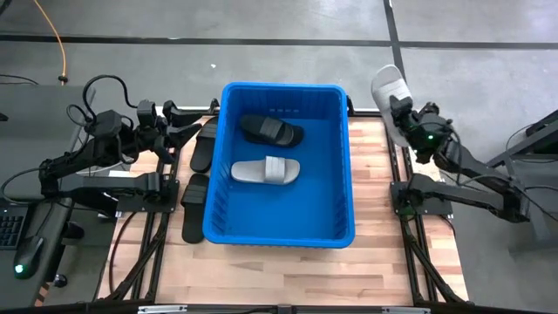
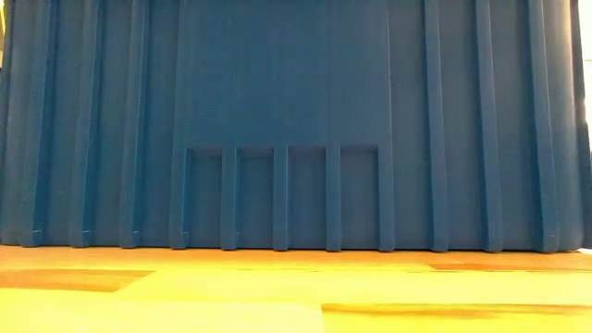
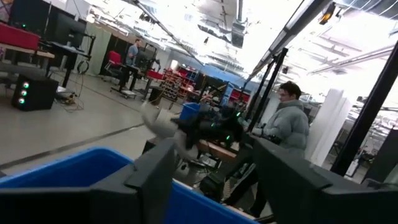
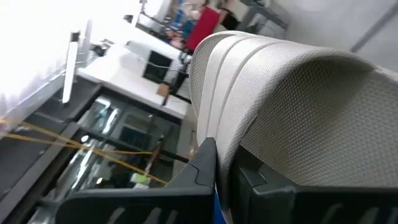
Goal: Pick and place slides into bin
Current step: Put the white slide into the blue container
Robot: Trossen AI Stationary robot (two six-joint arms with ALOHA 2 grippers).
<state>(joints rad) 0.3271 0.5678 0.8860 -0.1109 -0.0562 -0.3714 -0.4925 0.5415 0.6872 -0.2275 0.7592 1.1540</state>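
Note:
The blue bin (image 1: 283,228) stands in the middle of the table; its near wall (image 2: 296,120) fills the low view. Inside it lie a black slide (image 1: 272,130) and a light grey slide (image 1: 266,171). More black slides (image 1: 204,145) (image 1: 193,206) lie on the table left of the bin. My right gripper (image 1: 399,112) is shut on a light grey slide (image 1: 388,89), lifted beyond the bin's far right corner. My left gripper (image 1: 187,120) is open and empty at the bin's far left corner, above the black slides. My right gripper pinches an edge of the light grey slide (image 4: 225,149) between its two fingers. The slide is lifted clear of the table and the bin and stands out past the fingertips, its textured face (image 4: 311,106) turned toward the wrist camera. Which part of the slide the edge belongs to, I cannot tell.
The wooden table top (image 1: 384,270) lies bare near and right of the bin. Dark frame bars (image 1: 148,253) run along both sides of the table. A person in a light jacket (image 3: 289,124) stands in the room beyond the table.

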